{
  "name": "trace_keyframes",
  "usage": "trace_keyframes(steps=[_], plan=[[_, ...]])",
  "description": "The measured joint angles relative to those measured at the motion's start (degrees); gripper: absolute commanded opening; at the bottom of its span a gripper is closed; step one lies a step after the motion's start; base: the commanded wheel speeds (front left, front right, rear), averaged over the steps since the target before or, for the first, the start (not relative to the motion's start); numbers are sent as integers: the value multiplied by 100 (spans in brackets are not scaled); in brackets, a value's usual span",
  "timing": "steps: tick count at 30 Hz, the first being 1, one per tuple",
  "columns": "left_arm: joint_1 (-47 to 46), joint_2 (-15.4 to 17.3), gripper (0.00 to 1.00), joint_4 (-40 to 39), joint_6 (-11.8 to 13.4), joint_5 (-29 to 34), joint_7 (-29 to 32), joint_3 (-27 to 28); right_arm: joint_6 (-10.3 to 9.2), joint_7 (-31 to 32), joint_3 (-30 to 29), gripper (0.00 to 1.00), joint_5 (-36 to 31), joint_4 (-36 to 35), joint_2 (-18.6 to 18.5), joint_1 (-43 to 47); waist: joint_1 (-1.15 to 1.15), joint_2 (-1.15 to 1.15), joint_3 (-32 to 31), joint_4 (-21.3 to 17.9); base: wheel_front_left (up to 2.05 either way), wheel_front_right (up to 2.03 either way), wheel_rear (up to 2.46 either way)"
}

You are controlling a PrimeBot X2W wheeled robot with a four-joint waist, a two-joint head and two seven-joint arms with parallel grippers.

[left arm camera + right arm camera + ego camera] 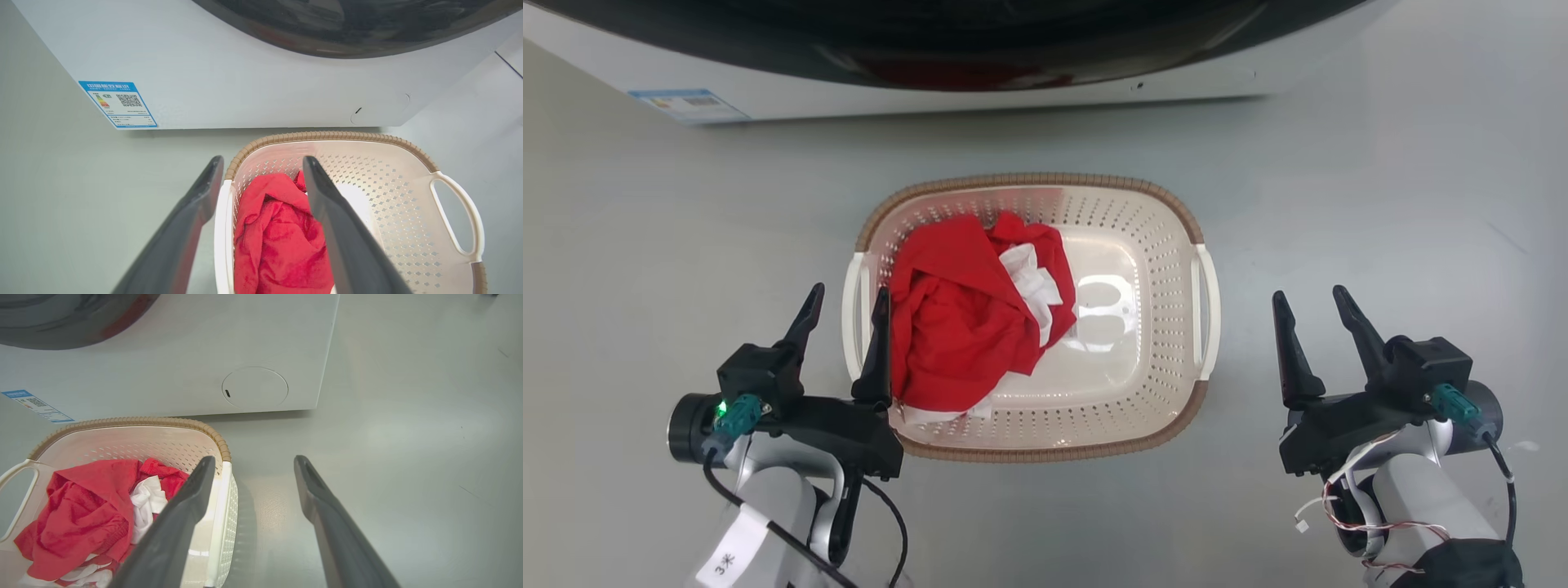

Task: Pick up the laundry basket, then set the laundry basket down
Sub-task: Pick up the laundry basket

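Barely started: the laundry basket (1160,327) sits on the floor (645,245) by the washer (1013,90), my left end effector (849,290) wide open astride its left handle (850,327), right end effector (1308,294) wide open off to the side, so the grab, lift and set-down are all left.

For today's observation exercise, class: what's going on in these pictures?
A two-armed robot is working at a basket that sits on the floor before a washer, with a red cloth inside. The left tool is open, its fingers either side of the left handle. The right tool is open off to the basket's right, holding nothing.
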Motion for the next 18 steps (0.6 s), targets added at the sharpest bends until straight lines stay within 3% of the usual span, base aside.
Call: trace_keyframes(steps=[18], plan=[[-865,-64,100,1138,-277,-210,163,24,199,-25,219,100,-40,616,261,-694,-1,-1,796,-115,0,0,0]])
